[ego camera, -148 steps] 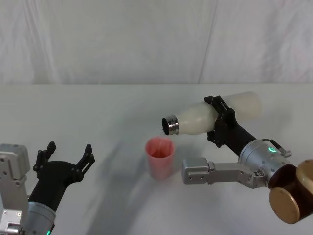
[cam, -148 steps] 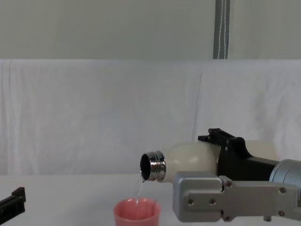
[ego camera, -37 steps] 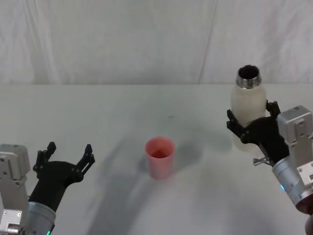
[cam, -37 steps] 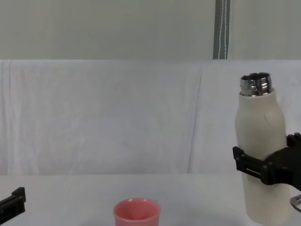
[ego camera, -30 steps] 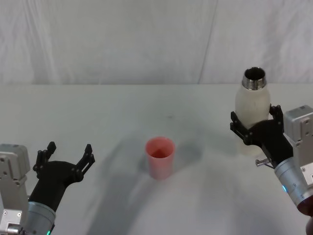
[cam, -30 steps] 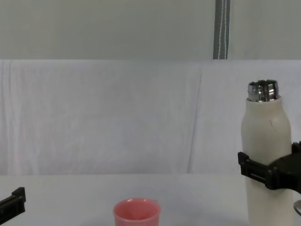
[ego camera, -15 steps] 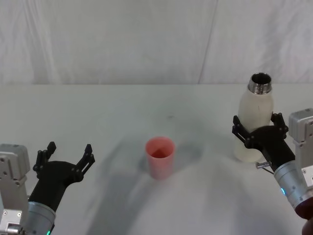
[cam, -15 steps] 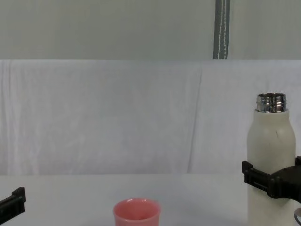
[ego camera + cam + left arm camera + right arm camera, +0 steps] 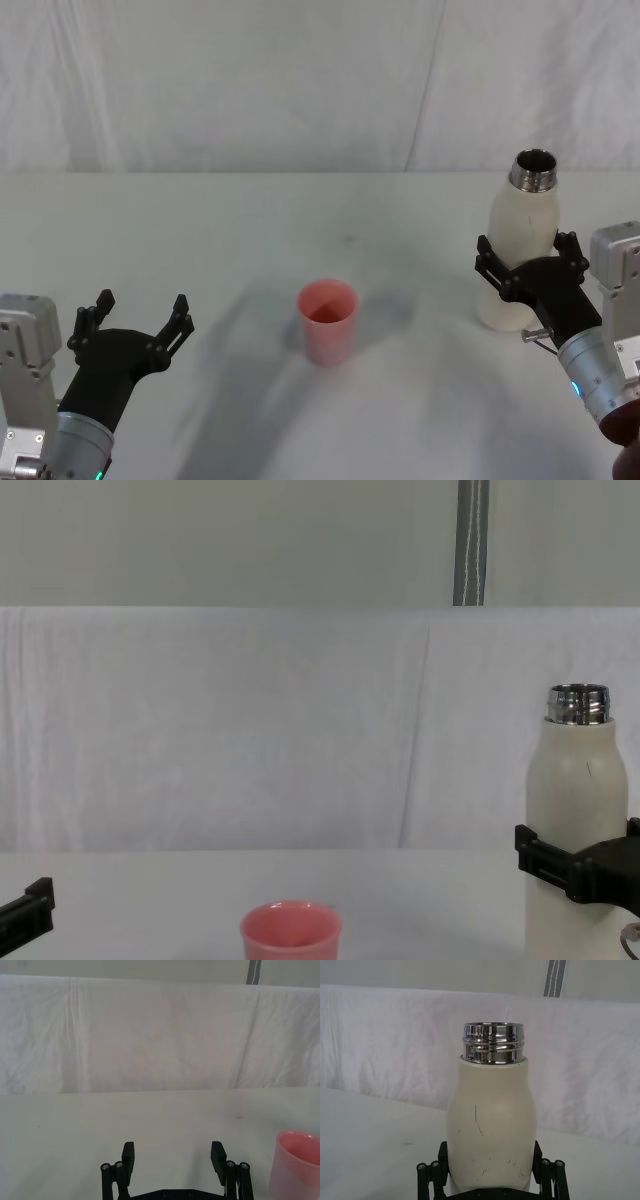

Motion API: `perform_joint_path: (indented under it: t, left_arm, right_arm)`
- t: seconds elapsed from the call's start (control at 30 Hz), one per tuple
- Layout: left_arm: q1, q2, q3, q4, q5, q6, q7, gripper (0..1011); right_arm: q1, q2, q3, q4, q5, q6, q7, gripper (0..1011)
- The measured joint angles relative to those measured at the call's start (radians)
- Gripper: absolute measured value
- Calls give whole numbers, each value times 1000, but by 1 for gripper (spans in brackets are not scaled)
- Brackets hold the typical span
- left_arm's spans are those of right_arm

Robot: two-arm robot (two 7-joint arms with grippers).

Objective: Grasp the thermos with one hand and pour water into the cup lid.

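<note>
Head view: right claw point(image 9: 527, 265) clamped around thermos point(image 9: 521, 245), upright on the surface point(image 9: 250, 220) at right. Cup lid point(image 9: 327, 321) stands centre, well apart. Left claw point(image 9: 135, 322) spread wide, holding nothing.

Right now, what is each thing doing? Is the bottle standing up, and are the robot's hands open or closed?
thermos: upright on the table, neck uncapped.
cup lid: upright, mouth open.
right gripper: shut around the thermos body.
left gripper: open, holding nothing, left of the cup lid.
</note>
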Motion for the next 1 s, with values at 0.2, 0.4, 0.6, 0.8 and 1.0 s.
perform_joint_path:
  t: [0.2,0.4,0.6,0.8,1.0]
  left_arm:
    - [0,0,0,0,0,0,0,1001]
    - [0,0,0,0,0,0,0,1001]
    - [0,0,0,0,0,0,0,1001]
    - [0,0,0,0,0,0,0,1001]
    - [0,0,0,0,0,0,0,1001]
  right_arm:
    - [6,-1,1,13,1,-5,-1,961]
    - [11,-2,2,24,1,-9,-1,961]
    - [12,-2,4,28,1,-9,-2,961]
    - [13,-3,7,31,1,-14,-5,961]
    - [13,-3,7,31,1,-14,-5,961]
